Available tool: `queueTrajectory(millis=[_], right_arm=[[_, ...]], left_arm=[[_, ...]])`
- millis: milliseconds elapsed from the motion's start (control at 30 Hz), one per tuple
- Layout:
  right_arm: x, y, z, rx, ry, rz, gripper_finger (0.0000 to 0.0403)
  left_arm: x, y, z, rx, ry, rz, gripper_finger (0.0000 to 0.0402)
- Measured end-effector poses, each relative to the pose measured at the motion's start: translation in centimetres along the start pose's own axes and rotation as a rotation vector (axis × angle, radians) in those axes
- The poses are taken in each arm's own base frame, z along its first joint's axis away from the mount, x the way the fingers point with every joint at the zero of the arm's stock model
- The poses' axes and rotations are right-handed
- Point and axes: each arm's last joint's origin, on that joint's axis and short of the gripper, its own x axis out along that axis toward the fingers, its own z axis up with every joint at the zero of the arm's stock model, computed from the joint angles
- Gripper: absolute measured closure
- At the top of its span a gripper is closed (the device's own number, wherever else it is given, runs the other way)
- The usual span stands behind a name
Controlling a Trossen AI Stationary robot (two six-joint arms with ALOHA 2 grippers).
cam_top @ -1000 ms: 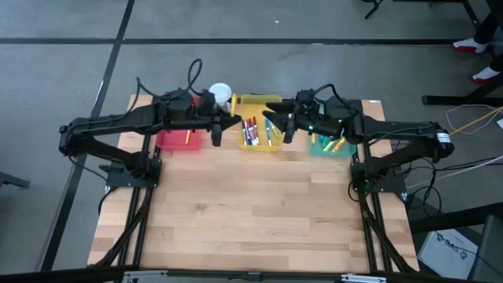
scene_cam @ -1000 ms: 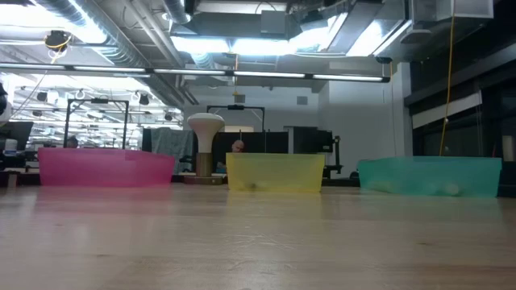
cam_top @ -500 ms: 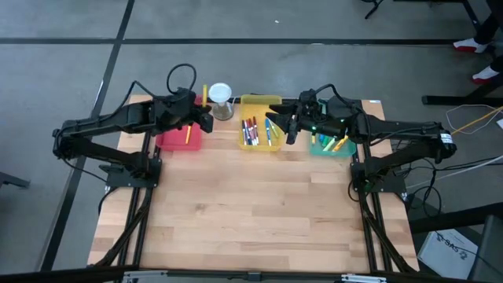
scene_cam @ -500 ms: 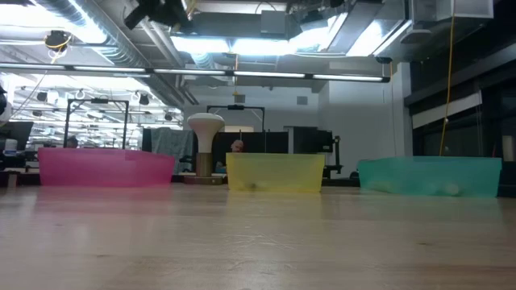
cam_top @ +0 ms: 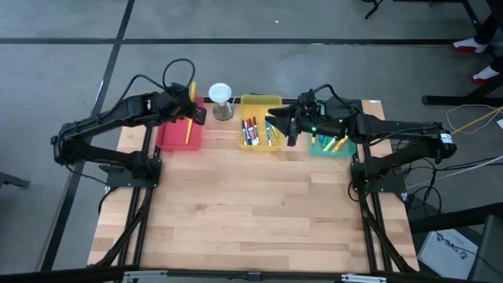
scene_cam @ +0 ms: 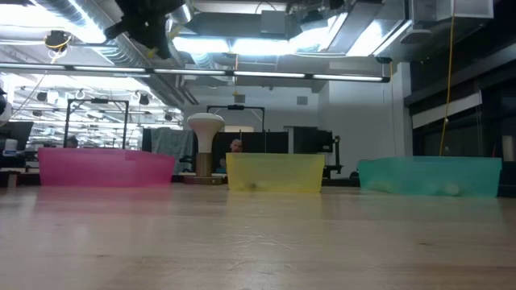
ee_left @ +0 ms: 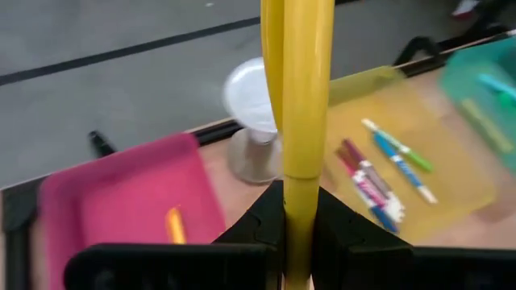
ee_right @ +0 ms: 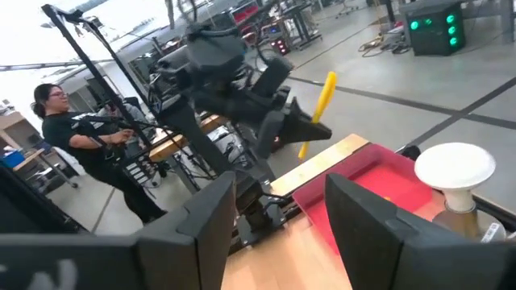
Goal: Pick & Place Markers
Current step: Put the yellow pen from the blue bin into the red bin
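Left arm has swung off the yellow tray (cam_top: 260, 101) and now sits over the red tray (cam_top: 169, 137) next to it. Left gripper (cam_top: 191, 93) is clamped on a yellow marker (ee_left: 297, 105), carried upright above the red tray; one orange marker (cam_top: 188, 131) already lies in it. Drop looks next.

Right gripper (cam_top: 277, 126) hangs at the yellow tray's far edge from the red one, jaws parted, holding nothing. Remaining markers (cam_top: 251, 130) sit in the yellow and teal trays.
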Motion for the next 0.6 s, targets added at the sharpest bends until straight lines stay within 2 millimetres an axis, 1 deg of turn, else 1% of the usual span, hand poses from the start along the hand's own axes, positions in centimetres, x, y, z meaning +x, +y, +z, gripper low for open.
queueTrajectory(millis=[333, 467, 600], right_arm=[[0.0, 0.0, -0.1, -0.026, 0.015, 0.007, 0.0214], [0.0, -0.1, -0.3, -0.098, 0.035, 0.013, 0.0214], [0.0, -0.1, -0.6, -0.198, 0.081, 0.050, 0.0214]], left_arm=[[0.8, 2.1, 0.1, -0.020, 0.080, 0.119, 0.0379], [1.2, 2.6, -0.1, -0.030, 0.121, 0.125, 0.0379], [2.3, 3.0, -1.2, -0.033, 0.190, 0.122, 0.0379]])
